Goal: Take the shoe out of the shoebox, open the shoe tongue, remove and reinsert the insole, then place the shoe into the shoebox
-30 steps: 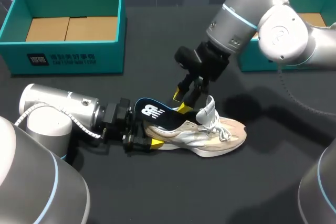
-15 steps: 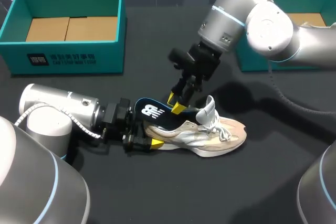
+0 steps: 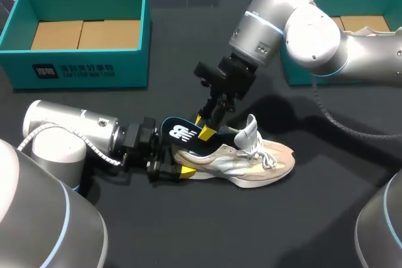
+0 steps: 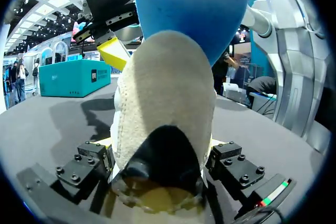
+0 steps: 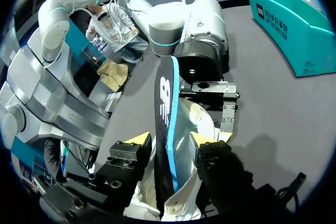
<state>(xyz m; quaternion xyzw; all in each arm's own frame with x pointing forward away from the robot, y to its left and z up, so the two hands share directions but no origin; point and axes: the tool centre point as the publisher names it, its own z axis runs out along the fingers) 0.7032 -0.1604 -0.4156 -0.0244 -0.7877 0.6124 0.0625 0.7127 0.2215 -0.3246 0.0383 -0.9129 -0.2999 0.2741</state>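
A beige and white shoe (image 3: 257, 158) stands on its sole on the black table, toe to the right. My left gripper (image 3: 173, 169) is shut on its heel (image 4: 163, 129), which fills the gap between the fingers. A dark blue insole (image 3: 182, 135) with a white logo sticks up out of the heel opening. My right gripper (image 3: 203, 126) comes down from above and straddles the insole (image 5: 167, 124), one yellow tip on each side. Its fingers (image 5: 137, 140) stand close to the insole, with a thin gap still showing, so it is open.
A teal shoebox (image 3: 81, 70) with a cardboard floor stands at the back left. A second teal box (image 3: 301, 73) sits at the back right, partly behind my right arm. Bare black table lies in front of the shoe.
My right gripper has shifted left and down along the insole, and its fingers have narrowed around it. The left gripper and the shoe have stayed still.
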